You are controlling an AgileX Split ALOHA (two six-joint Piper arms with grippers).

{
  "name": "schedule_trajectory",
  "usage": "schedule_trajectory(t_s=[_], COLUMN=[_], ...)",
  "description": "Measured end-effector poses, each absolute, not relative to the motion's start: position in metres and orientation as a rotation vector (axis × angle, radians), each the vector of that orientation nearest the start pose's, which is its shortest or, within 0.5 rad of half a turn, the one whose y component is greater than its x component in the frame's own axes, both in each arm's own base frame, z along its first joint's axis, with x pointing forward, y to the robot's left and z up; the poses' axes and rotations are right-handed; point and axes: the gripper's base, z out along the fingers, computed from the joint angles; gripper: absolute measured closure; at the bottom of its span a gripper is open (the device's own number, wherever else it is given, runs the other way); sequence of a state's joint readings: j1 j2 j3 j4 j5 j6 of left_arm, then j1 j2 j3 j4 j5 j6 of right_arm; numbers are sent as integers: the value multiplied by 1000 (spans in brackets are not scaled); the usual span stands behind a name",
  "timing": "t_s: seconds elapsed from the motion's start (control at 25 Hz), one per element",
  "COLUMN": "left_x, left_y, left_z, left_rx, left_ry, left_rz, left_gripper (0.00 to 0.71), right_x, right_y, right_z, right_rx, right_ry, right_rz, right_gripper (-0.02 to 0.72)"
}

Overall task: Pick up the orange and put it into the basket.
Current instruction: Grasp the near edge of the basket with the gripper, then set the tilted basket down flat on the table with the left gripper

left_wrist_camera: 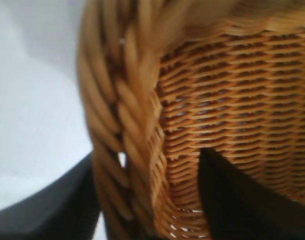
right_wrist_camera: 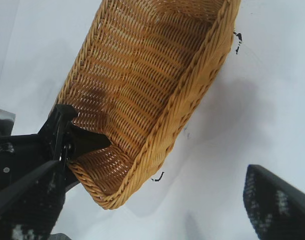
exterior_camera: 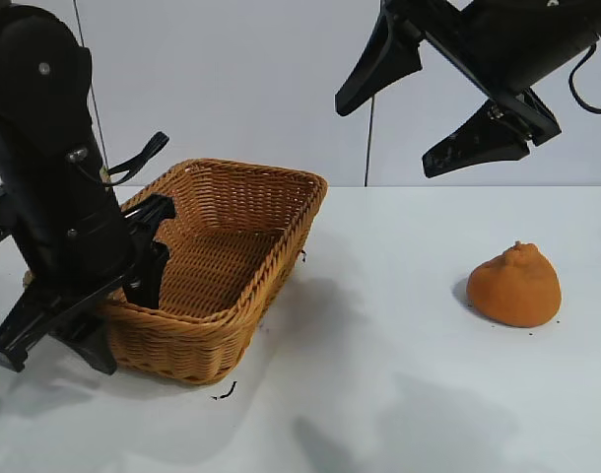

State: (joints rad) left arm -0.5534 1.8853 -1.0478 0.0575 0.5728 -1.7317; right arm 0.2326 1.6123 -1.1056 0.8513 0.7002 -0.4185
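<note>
A white table [exterior_camera: 399,394] holds a wicker basket and an orange, with 2 black robot arms working above it, seen from the front.

At the left, the left arm leans down steeply over the near left corner of the basket [exterior_camera: 243,258]. The left gripper [exterior_camera: 133,271] points almost straight down and straddles the braided rim there: 1 finger [exterior_camera: 148,266] sits inside the basket against the woven wall, the other [exterior_camera: 44,325] hangs outside it, close to the table. In the left wrist view the rim [left_wrist_camera: 120,125] runs between the 2 dark fingers, 1 on each side, and the fingers look close against the wicker. Whether they are actually pressing on it cannot be told. The basket rests flat on the table, its long side angled away toward the back wall, and nothing lies inside it.

At the upper right, the right arm hangs in the air, well above the table. The right gripper [exterior_camera: 434,103] tilts down toward the table's middle, its 2 fingers spread wide apart and holding nothing.

At the far right, the orange [exterior_camera: 514,287] sits on the table, its knobby point upward. It lies well apart from the basket and from the left gripper, and below the right gripper.
</note>
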Motion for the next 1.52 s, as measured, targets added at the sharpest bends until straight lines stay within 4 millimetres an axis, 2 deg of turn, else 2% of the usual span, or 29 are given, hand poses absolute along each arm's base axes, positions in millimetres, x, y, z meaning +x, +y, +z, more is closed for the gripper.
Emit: schedule_trajectory(t_s=[0.28, 0.48, 0.68, 0.92, 1.2, 1.36, 1.48, 1.52], left_x=[293, 294, 303, 325, 349, 362, 371, 371], left_y=[-177, -177, -170, -155, -133, -116, -113, -113], left_z=[136, 136, 142, 174, 194, 193, 187, 187], left_rx=[-1615, -1633, -1690, -1713, -1387, -1178, -939, -939], left_ry=[2533, 2520, 2494, 2434, 2558, 2694, 2817, 2817], left_rz=[-277, -284, -312, -363, -408, -439, -427, -427], left_gripper=[540, 618, 618, 618, 618, 618, 618, 618], right_x=[317, 317, 317, 317, 317, 317, 317, 317], right_y=[120, 120, 120, 120, 120, 120, 120, 120], right_z=[258, 258, 258, 258, 258, 257, 257, 257], right_rx=[-134, -134, -134, -137, -142, -144, -146, -146], right_ry=[2528, 2528, 2528, 2529, 2530, 2530, 2530, 2530], right_rz=[850, 850, 850, 847, 841, 836, 834, 834], right_gripper=[8, 8, 8, 8, 8, 8, 8, 8])
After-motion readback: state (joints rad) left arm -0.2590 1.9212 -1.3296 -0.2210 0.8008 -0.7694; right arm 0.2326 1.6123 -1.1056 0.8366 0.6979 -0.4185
